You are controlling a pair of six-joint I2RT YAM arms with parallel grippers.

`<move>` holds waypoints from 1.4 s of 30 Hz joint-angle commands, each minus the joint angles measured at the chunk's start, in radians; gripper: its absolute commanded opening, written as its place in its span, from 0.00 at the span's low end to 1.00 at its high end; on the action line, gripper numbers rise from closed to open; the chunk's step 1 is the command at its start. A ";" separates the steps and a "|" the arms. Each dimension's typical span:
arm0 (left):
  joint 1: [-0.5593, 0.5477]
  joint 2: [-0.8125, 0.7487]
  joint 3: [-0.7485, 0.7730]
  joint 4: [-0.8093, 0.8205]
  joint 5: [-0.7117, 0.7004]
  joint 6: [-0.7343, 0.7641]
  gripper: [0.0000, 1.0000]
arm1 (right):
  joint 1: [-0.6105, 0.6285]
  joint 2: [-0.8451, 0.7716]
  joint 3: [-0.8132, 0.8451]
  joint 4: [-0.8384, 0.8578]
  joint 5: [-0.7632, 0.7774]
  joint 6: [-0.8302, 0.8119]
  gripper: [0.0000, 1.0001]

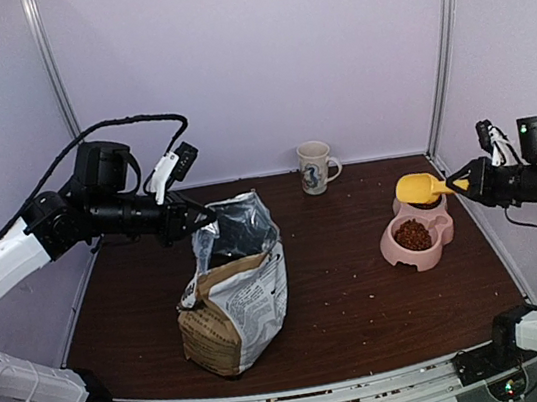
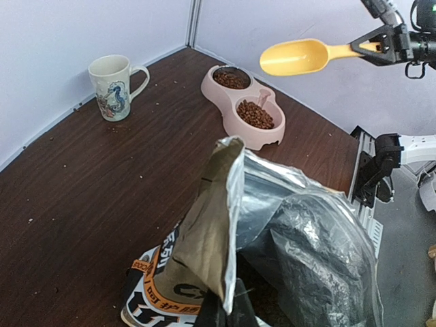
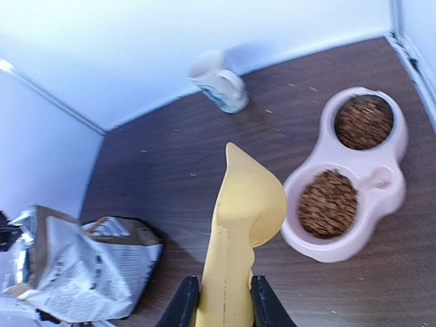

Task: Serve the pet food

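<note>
The right end effector [image 1: 458,181] grips the yellow scoop [image 1: 416,188] above the pink double bowl [image 1: 391,249], both wells holding pet food [image 1: 413,235], and the left end effector [image 1: 200,216] pinches the bag [image 1: 238,302], so serving looks nearly done.

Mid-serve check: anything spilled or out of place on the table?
Yes, minor: stray kibble bits lie scattered across the table, around the mug and between bag and double bowl, outside both compartments. The bag slumps crumpled, its top pinched by the left gripper. Nothing looks damaged.
</note>
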 commanded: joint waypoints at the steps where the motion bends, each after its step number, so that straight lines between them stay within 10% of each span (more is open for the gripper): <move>1: -0.004 0.026 0.052 0.115 0.039 -0.040 0.00 | 0.094 -0.024 0.081 0.233 -0.247 0.161 0.21; 10: -0.115 0.104 0.168 0.103 -0.059 -0.051 0.00 | 0.522 0.091 0.226 0.341 -0.263 0.244 0.21; 19: -0.174 0.171 0.249 0.056 -0.104 -0.044 0.00 | 0.756 0.297 0.426 0.011 -0.039 0.062 0.21; 32: -0.227 0.230 0.262 0.032 -0.325 -0.011 0.00 | 1.004 0.925 0.977 -0.689 0.662 0.141 0.20; 42: -0.228 0.229 0.144 0.156 -0.277 -0.080 0.00 | 1.002 1.060 0.685 -0.191 0.467 0.227 0.19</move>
